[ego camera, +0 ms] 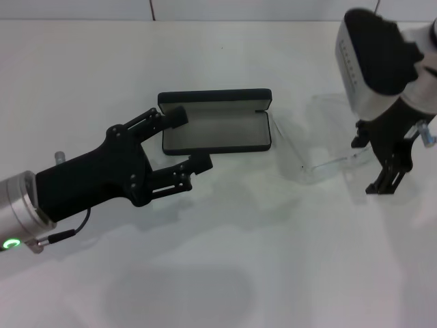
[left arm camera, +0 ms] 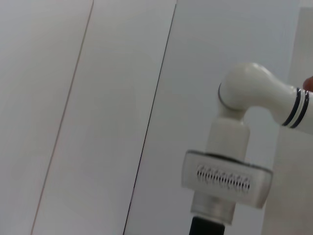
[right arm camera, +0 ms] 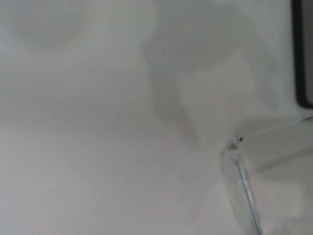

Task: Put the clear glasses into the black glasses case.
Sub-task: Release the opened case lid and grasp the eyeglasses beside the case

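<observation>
The black glasses case (ego camera: 215,126) lies open mid-table, grey lining up, lid standing at the back. My left gripper (ego camera: 189,139) is open at the case's left end, one finger over the back corner and the other just in front of the front edge. The clear glasses (ego camera: 321,147) rest on the table right of the case, and their hinge corner shows as the glasses (right arm camera: 243,176) in the right wrist view, with the case's dark edge (right arm camera: 304,54) beyond. My right gripper (ego camera: 369,165) points down at the glasses' right end, open, with the temple tips near its fingers.
The white table (ego camera: 225,273) extends in front of the case. A wall seam runs along the table's back edge. The left wrist view shows only the right arm's white joint (left arm camera: 244,93) against pale panels.
</observation>
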You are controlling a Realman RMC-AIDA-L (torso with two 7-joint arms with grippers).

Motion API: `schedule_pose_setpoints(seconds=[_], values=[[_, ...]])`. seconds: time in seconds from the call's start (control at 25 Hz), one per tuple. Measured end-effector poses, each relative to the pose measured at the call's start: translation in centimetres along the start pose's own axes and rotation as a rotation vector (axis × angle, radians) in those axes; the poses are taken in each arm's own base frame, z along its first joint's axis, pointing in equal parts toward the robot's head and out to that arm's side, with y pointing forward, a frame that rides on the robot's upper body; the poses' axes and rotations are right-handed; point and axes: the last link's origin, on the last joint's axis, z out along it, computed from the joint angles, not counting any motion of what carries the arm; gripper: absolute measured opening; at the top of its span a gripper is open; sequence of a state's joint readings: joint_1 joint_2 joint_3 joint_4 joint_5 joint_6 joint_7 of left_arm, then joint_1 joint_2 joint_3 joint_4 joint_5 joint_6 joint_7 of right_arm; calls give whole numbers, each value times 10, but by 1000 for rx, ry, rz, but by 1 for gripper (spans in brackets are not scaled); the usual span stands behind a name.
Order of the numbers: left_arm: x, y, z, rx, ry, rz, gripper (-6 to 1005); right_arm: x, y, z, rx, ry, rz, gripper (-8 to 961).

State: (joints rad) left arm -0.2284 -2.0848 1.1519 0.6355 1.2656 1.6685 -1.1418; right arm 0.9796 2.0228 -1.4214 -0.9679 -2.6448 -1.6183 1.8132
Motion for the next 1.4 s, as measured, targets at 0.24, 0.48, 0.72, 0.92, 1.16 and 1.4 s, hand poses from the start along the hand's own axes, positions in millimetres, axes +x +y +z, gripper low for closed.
schedule_pose_setpoints(seconds=[0.24,0.48,0.72,0.92,1.16,1.4], values=[[1,-1,2,-6,0,3,890,0,-5,14,31,-49,8,848],[3,-2,2,-7,-1,10,890,-3,-7,13,53,-67,0,827],[4,-3,5,-15,0,13,890,-2,-6,16,43,-62,3,808],[4,-3,5,-12,-1,12,889,-1,-9,14,74,-54,-10,799],[4,-4,5,-14,-1,15,888,0,-9,15,81,-52,0,652],[5,-4,6,-14,2,19,887,1,-8,17,75,-54,-1,422]])
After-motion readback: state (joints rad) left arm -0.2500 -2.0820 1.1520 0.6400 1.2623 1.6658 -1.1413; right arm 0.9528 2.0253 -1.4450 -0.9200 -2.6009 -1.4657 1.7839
